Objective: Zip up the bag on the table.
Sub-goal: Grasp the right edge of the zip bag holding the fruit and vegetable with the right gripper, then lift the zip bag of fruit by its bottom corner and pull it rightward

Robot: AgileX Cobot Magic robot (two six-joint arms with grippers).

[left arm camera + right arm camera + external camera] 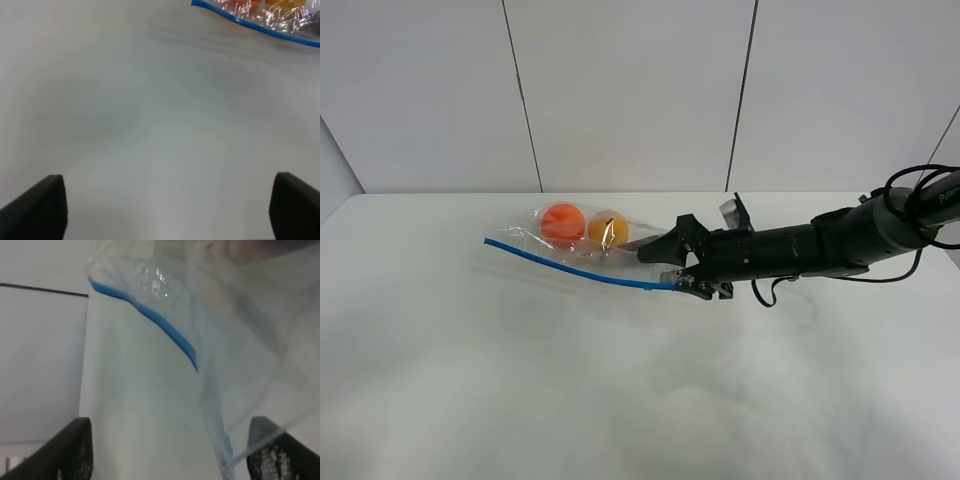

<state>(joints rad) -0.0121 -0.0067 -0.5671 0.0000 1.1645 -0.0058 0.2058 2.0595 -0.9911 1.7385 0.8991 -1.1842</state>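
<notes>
Bag of clear crinkly plastic, blue-edged, holds orange ball; left pincer and right pincer gape apart.

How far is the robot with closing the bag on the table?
Done: nothing clearly; I cannot tell whether the blue zip strip is sealed anywhere. In hand: the right gripper sits open at one end of the bag, plastic between its fingers. The left gripper is open over the table, away from the bag. Left: pinching the strip and running along it.
</notes>
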